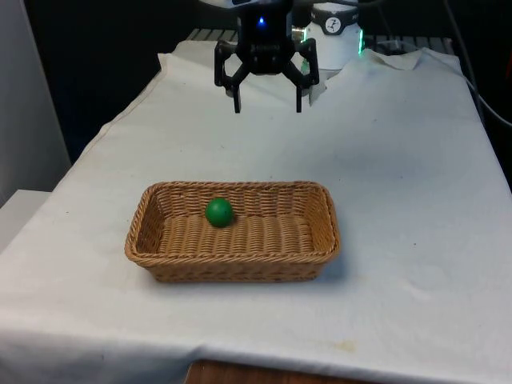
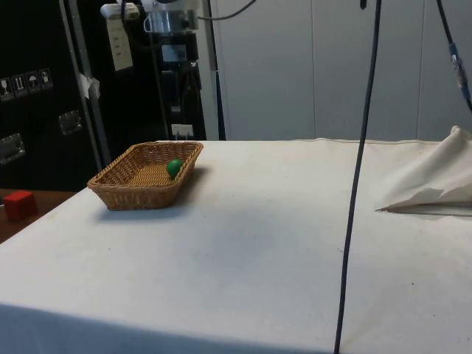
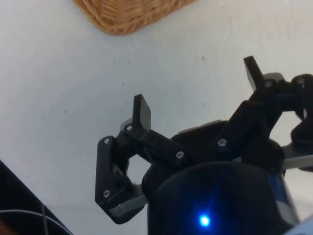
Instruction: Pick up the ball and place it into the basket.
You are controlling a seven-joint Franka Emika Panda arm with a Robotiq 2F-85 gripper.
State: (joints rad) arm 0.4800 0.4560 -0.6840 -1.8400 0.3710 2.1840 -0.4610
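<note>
Green ball (image 1: 218, 212) sits inside the wicker basket (image 1: 240, 268), on the floor of it toward the far wall and a bit to the front view's left of centre; side view also has the ball (image 2: 174, 167) down below the rim of the basket (image 2: 122, 193). So going by how things lie, the placing looks done. Gripper (image 1: 267, 106) hangs high over the bare white cloth (image 1: 400, 160), well behind the basket and well apart from it, jaws spread wide with nothing between them. Wrist view confirms it: gripper (image 3: 200, 95) fingers parted over plain cloth, only a corner of the basket (image 3: 122, 17) at the edge. My read is that the height and the released jaws fit a let-go and pull clear, so the arm doesn't knock the rim.

Basket stands square to the table edge, flat on the cloth, not tilted. Ball rests free, touching weave only.

Off the table in the side view: a small red block (image 2: 18, 204) on a lower surface, dark cabinets (image 2: 44, 88) behind with small symbol stickers too small to read. No brand or legible writing anywhere on basket or ball
</note>
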